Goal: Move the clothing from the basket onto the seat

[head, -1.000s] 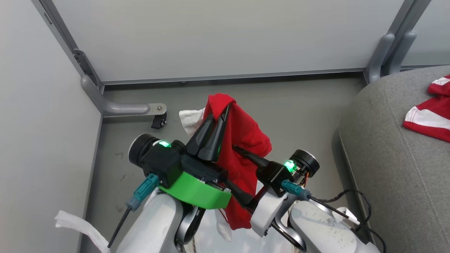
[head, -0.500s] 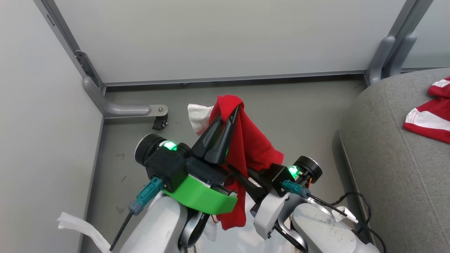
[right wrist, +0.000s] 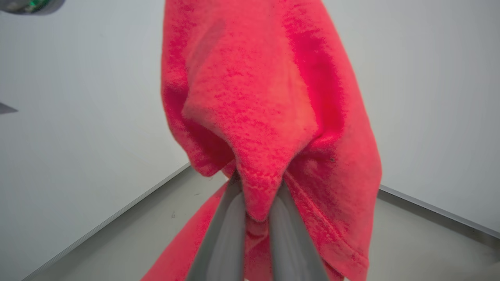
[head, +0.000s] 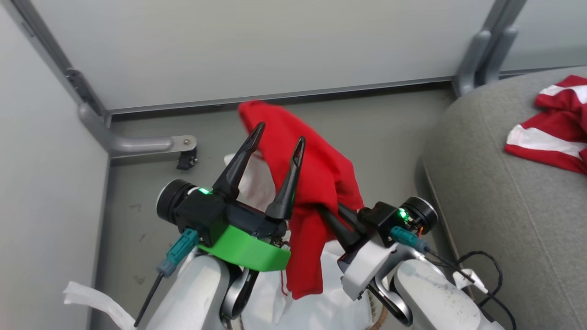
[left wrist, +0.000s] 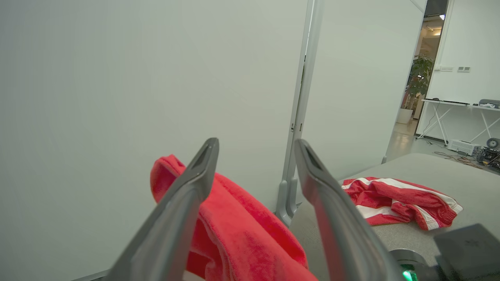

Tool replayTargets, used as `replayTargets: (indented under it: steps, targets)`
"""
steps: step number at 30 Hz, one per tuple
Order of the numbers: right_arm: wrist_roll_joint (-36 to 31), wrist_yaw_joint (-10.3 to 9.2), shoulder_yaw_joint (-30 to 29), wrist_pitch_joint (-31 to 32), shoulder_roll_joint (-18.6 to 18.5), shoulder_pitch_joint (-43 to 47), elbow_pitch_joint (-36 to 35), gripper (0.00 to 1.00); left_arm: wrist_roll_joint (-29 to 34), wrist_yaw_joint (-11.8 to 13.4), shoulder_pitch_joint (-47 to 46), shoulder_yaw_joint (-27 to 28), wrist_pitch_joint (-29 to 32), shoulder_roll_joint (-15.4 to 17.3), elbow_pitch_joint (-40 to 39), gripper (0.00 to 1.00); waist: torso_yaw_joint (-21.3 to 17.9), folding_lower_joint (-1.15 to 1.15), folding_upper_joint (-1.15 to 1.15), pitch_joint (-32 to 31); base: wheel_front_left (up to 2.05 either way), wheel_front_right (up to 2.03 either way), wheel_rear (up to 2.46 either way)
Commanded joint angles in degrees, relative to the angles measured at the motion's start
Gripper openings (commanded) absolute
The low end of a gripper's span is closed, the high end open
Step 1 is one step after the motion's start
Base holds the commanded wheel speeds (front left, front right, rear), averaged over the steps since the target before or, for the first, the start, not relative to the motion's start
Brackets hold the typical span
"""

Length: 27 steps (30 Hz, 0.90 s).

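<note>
Since the head view catches both arms, you get the left gripper (head: 278, 134) spread wide, gripping nothing, and the right gripper (head: 323, 211) pinching the plain red garment (head: 321, 174), which hangs over the white liner (head: 330, 307). Left wrist view gives a closer look at the striped garment (left wrist: 398, 197) lying on the seat (left wrist: 429, 168). Right wrist view: fingers clamped on a red fold. Two garments, two grippers.

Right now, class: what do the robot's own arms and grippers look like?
Both forearms are pale shells. The left gripper and the right gripper each have a black body, two long tapering dark fingers, a green light and a teal plug with a black cable. A bright green collar rings the left wrist.
</note>
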Motion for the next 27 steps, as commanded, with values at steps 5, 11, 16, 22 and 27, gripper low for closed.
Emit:
replayTargets:
  steps: [5,11,16,22,27]
  targets:
    - [-0.6,-0.06,-3.1,0.0,-0.2,2.7,-2.6,0.0,1.3,-0.2,2.2,2.1,0.1,0.9,1.3,1.0,-8.9,0.0,0.0,1.0,0.0,0.0,0.0]
    - [-1.2,-0.06,-5.7,0.0,-0.2,5.1,-5.3,0.0,2.0,-0.2,3.4,3.8,0.1,1.3,2.5,1.0,-17.2,0.0,0.0,1.4,0.0,0.0,0.0]
    - [-1.6,-0.06,-8.1,0.0,-0.1,7.2,-7.1,0.0,2.3,-0.2,4.3,4.8,0.1,1.6,2.9,1.0,-23.7,0.0,0.0,1.7,0.0,0.0,0.0]
    - [-3.6,-0.06,-11.6,0.0,-0.2,8.9,-9.0,0.0,2.6,-0.2,4.8,4.7,0.1,1.7,3.5,1.0,-28.9,0.0,0.0,2.1,0.0,0.0,0.0]
    - [-6.6,-0.06,-17.8,0.0,-0.1,9.3,-11.8,0.0,1.9,-0.2,3.3,2.9,0.1,2.1,5.2,1.0,-29.6,0.0,0.0,3.5,0.0,0.0,0.0]
